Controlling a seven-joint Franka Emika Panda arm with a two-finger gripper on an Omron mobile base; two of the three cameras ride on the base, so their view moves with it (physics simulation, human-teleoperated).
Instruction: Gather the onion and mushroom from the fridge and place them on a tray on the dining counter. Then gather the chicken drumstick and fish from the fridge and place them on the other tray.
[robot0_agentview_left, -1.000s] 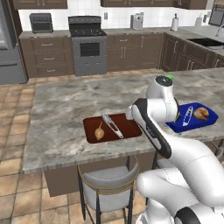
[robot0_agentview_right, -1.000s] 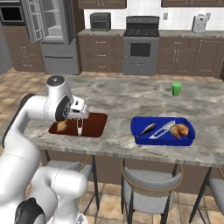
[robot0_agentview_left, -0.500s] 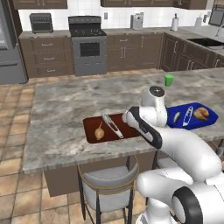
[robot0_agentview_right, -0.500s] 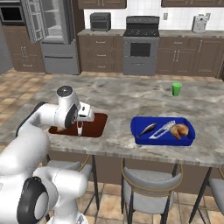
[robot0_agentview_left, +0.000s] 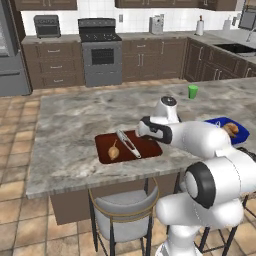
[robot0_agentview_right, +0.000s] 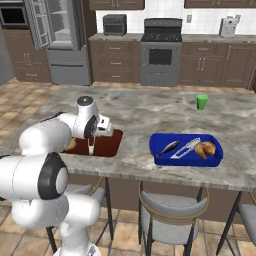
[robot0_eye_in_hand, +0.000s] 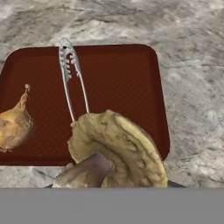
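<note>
The room stood evenly and softly lit, with no plain source and no glare on the stone desk (robot0_agentview_left: 65, 130). Shadows were faint. Both base views looked coarse and slightly soft, the far cabinets blurring a little. In the hand view the mushroom (robot0_eye_in_hand: 116, 151) close to the lens appeared smeared and blocky, the dark red tray (robot0_eye_in_hand: 127, 78) grainy.

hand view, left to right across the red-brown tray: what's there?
onion → tongs → mushroom, held up close to the camera over the tray's near edge.
</note>
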